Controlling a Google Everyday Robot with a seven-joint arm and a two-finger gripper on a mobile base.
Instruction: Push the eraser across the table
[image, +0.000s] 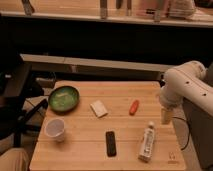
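Observation:
The eraser (110, 143) is a small flat black block lying lengthwise near the front middle of the light wooden table (80, 156). My white arm reaches in from the right side. Its gripper (165, 115) hangs pointing down at the table's right edge, well to the right of the eraser and a little farther back, not touching it. Nothing shows in the gripper.
A green bowl (63, 98) stands at the back left. A clear plastic cup (55, 129) stands at the front left. A pale beige flat block (99, 108) lies mid-table, a small orange-red object (134, 107) to its right. A white labelled tube (147, 141) lies right of the eraser.

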